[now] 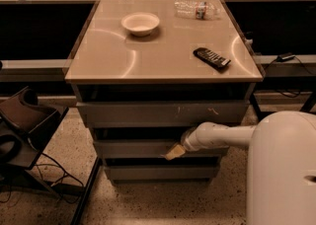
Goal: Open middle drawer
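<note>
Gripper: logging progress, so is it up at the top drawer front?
No, the gripper is down at the lower edge of the middle drawer front, below the top drawer.

Bowl upper centre on cabinet top; bottle right of it; remote nearer, right. Gripper at middle drawer front, lower centre.

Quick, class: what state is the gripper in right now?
Gripper: at the middle drawer front, near its lower edge; open or closed cannot be told.
</note>
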`<state>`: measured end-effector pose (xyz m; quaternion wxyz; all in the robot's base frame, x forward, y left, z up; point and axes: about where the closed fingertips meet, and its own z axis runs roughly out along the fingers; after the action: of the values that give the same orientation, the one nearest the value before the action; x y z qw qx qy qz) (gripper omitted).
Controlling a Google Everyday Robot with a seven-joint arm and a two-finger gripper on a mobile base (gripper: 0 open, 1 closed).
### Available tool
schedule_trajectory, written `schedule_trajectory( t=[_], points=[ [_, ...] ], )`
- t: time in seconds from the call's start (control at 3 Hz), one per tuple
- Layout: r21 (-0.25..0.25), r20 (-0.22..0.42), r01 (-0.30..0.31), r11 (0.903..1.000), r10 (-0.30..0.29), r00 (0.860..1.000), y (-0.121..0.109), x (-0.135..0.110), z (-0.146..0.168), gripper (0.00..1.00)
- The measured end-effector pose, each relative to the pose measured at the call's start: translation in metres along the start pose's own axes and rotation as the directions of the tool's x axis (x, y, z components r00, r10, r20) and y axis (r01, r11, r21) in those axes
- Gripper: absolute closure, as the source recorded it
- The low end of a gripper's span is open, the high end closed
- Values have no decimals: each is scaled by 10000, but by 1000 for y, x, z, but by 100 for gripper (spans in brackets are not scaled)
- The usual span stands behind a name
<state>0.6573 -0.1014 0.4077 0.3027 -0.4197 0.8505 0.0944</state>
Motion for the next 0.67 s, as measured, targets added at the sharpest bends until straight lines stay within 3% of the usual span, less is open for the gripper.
schedule_trajectory(
  t=[0.33, 0.67],
  points=[
    [18, 15, 10, 10000, -10, 10000, 1, 0, 0, 0],
    [18, 15, 10, 10000, -10, 10000, 1, 0, 0, 19]
  ],
)
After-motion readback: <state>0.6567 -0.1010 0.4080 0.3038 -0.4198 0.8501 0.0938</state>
